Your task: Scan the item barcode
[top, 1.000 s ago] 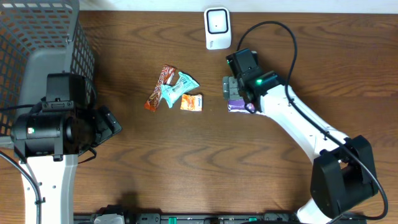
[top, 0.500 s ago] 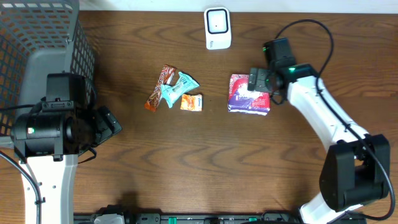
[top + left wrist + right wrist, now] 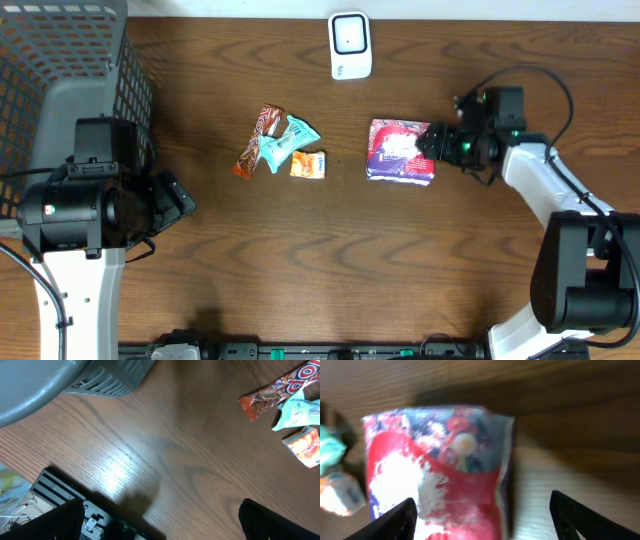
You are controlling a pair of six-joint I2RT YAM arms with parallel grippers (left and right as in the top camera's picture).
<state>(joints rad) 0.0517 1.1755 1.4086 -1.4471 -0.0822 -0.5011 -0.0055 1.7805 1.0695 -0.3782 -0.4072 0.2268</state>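
Trouble is most likely to be caused at the pickup. The red and purple packet [image 3: 400, 150] is laid flat on the counter [image 3: 300, 270], right of centre. The right gripper [image 3: 438, 143] is parked just beside its right edge, jaws spread wide, nothing held. A flat, crinkly bag like that is easily shoved sideways instead of pinched, or it's caught by one corner and dropped. The barcode can't be seen, so the wrong face might get shown.

Around it: a mesh basket [image 3: 130, 90] is set at far left. The left gripper [image 3: 162, 512] is hung over bare wood, jaws wide and empty. Small candies [image 3: 280, 145] are clustered left of the packet, and the white scanner [image 3: 350, 45] is placed at the back edge. Nothing is seen blocking the way there.
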